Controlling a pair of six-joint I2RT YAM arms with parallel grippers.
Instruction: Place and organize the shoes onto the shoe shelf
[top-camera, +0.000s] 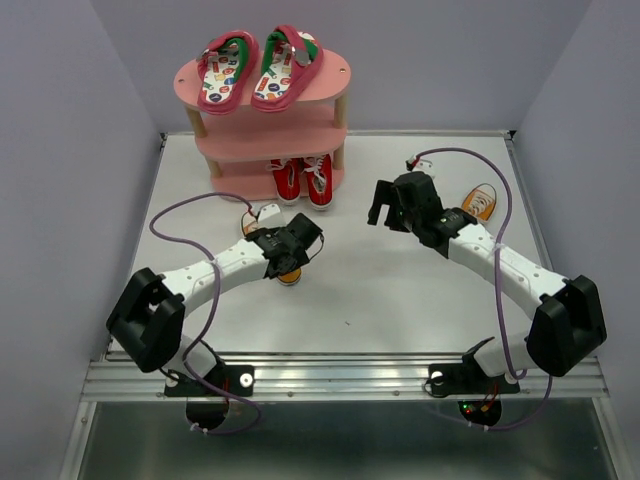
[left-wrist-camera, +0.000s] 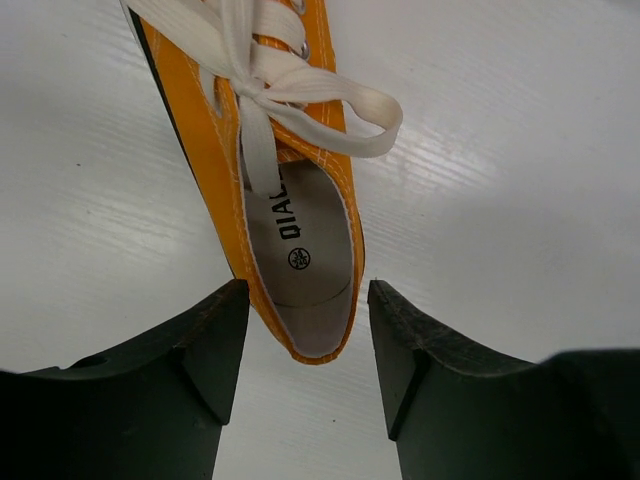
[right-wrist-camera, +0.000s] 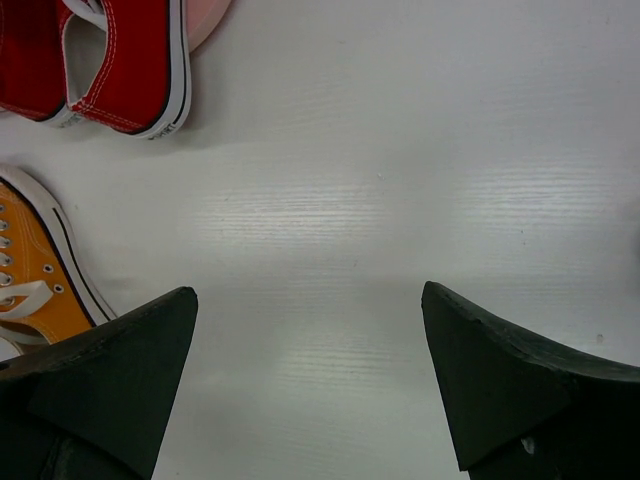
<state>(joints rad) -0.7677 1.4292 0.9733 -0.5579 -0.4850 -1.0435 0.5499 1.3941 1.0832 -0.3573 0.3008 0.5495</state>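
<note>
Top view, shoe shelf: the pink shoe shelf (top-camera: 342, 72) stands at the far side of the table (top-camera: 400, 300).
Top view, shelved shoes: the flip-flops (top-camera: 228, 75) lie side by side on the top board; the red sneakers (top-camera: 319, 180) sit together on the bottom board; the middle board carries nothing.
Top view, loose shoes: one orange sneaker (top-camera: 290, 274) lies on the table under the left pincer (top-camera: 300, 240); the second orange sneaker (top-camera: 480, 203) lies well apart, to the right, just beside the right arm.
Top view, right pincer: the right pincer (top-camera: 385, 205) hangs in front of the shelf, to the right of the red pair.
Left wrist view, pincer: the left pincer (left-wrist-camera: 308, 340) is spread, one finger on each side of the sneaker's heel; it does not pinch the shoe, and a sliver of table shows by the right finger.
Left wrist view, shoe: the orange sneaker (left-wrist-camera: 290, 230) rests flat on the table (left-wrist-camera: 500, 150), white laces tied in a bow.
Right wrist view, pincer: the right pincer (right-wrist-camera: 310, 340) is spread wide with nothing between its fingers, over bare table (right-wrist-camera: 400, 180).
Right wrist view, shoes: the red sneakers (right-wrist-camera: 130, 70) show at the upper left on the shelf's pink board (right-wrist-camera: 210, 20); the orange sneaker (right-wrist-camera: 40, 290) shows at the left edge.
</note>
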